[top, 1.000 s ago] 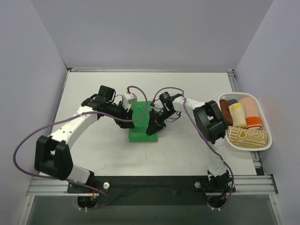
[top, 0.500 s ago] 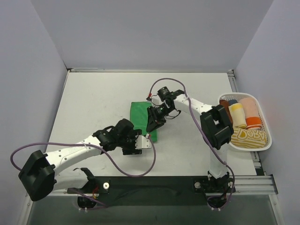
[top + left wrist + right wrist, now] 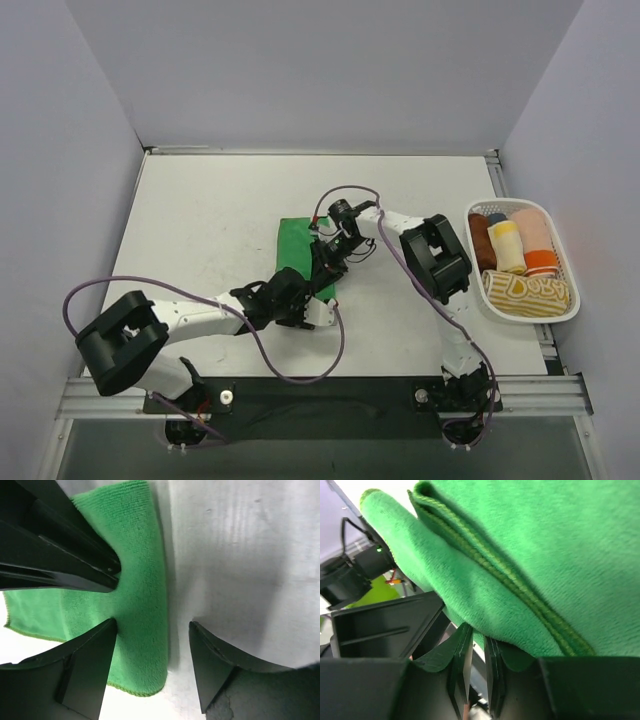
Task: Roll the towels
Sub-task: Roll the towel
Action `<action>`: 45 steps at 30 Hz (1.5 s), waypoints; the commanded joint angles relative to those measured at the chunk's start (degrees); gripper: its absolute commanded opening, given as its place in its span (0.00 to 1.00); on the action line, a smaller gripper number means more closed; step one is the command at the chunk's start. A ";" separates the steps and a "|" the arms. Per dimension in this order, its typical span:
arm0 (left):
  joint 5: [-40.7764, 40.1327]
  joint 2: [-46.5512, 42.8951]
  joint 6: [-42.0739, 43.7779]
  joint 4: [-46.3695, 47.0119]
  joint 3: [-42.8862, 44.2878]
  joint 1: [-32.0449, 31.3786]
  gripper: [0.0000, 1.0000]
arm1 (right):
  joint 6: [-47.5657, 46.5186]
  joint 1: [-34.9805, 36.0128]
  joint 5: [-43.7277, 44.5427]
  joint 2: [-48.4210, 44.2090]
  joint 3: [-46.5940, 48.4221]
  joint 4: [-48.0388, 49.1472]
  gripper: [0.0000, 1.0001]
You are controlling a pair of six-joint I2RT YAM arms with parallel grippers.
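towels: 1 green towel [image 3: 296,243], frame centre | 1 white basket [image 3: 530,316], far right, about 5 rolled cloths [image 3: 508,245] | left gripper [image 3: 152,625]: agape astride towel's edge | right gripper [image 3: 476,636]: pinching a towel fold | white table [image 3: 200,220], pale walls [image 3: 320,70]

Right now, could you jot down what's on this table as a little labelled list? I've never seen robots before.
towel: green towel, mid-table on the white table
right claw: right claw pinched shut on a fold of the towel
left claw: left claw open, straddling the towel's edge, holding nothing
basket: white basket at the right edge, holding rolled towels
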 commanded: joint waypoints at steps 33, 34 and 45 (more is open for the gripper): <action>50.73 47.07 1.98 -71.79 50.34 25.54 0.17 | -37.82 -2.88 22.21 -63.13 -25.61 -15.26 0.63; 50.74 49.61 2.59 -72.94 50.97 25.72 0.17 | -38.61 -0.76 24.14 -63.24 -25.78 -15.09 0.63; 50.74 59.30 3.74 -78.58 57.74 27.57 0.20 | -41.87 15.16 38.39 -42.95 -18.32 -2.81 0.53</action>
